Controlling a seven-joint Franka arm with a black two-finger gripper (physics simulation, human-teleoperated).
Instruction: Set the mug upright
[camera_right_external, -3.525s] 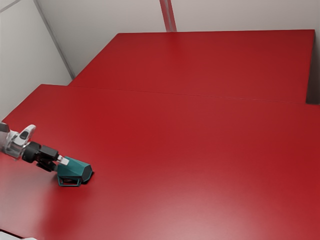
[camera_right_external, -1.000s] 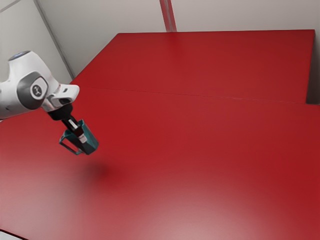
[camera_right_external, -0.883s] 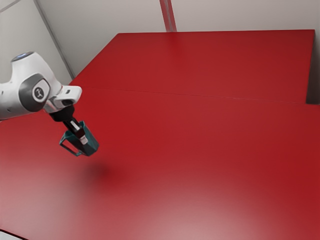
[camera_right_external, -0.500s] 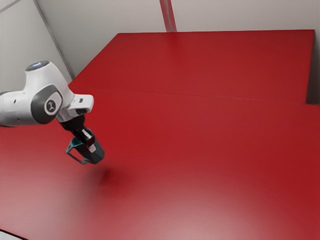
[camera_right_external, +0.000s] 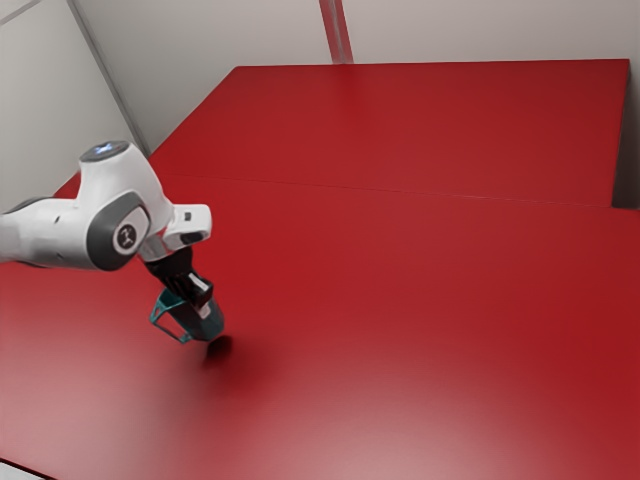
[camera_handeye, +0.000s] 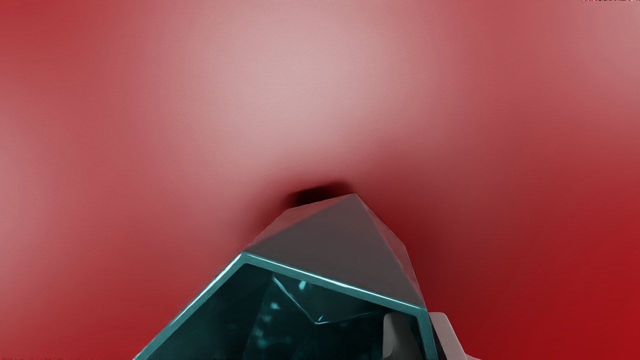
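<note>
**tilted mug, gripped by one wall, low over a red table**

a white robot arm (camera_right_external: 120, 225) reaches in from the exterior view's left, over a glossy red table (camera_right_external: 400, 300). its black gripper (camera_right_external: 205, 312) is closed on a teal, angular mug (camera_right_external: 193, 322), pinching just one wall: in the wrist view, one finger (camera_handeye: 395, 337) is inside the mug and the other (camera_handeye: 448, 337) is outside. that hold probably suits the job, since the wall gives two thin faces to squeeze and leaves the bottom free to meet the table.

the mug leans, its open rim (camera_handeye: 330, 281) toward the arm and its base pointing down toward the exterior view's right. the handle (camera_right_external: 168, 332) is on the exterior view's left side. a dark shadow (camera_right_external: 220, 348) lies close by the base; whether they touch, i cannot tell.

it is not upright as held. the lean likely needs taking out before release, so the base lands flat; let go like this, it could topple.
</note>
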